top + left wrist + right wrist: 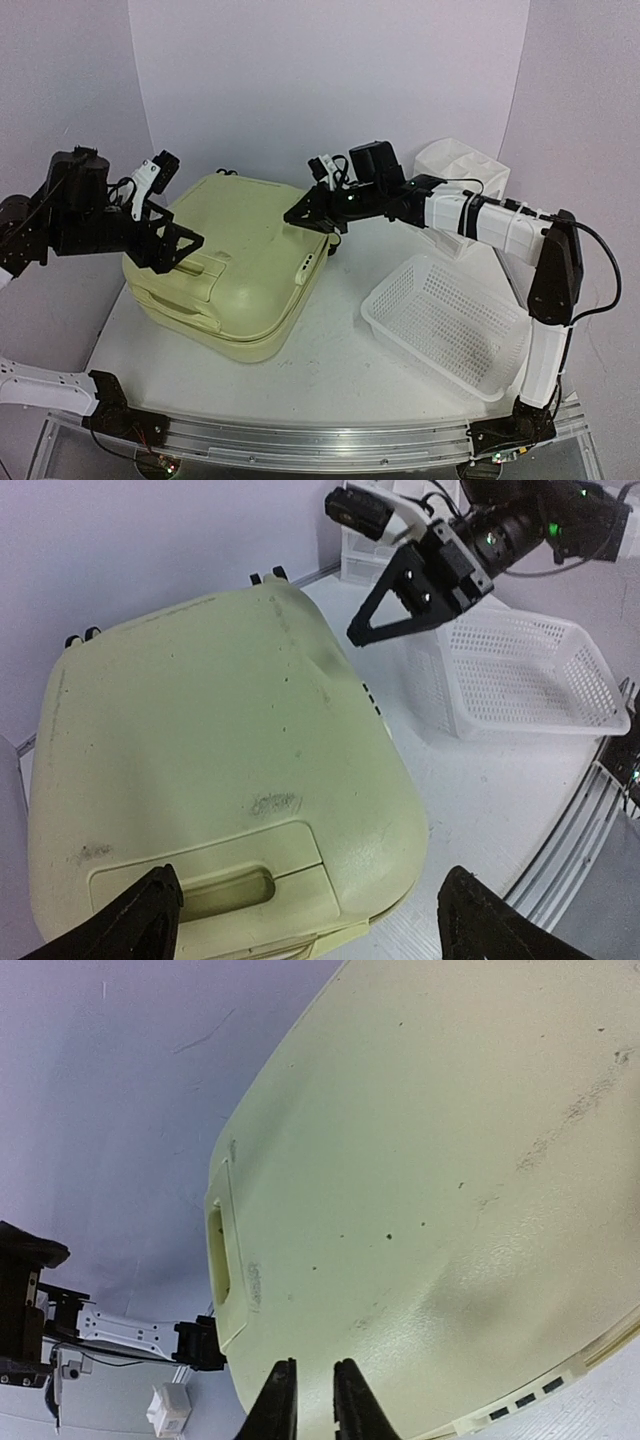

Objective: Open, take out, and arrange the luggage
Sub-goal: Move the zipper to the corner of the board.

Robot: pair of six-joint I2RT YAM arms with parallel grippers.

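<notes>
obstacle: luggage — closed, filling the left-centre of the table | obstacle: mesh basket at right | free: bare strip between them, near edge too

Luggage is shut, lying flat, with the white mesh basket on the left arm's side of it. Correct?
No. The white mesh basket sits on the right arm's side of the luggage, not the left, as the top external view shows. The luggage is shut and lying flat.
</notes>
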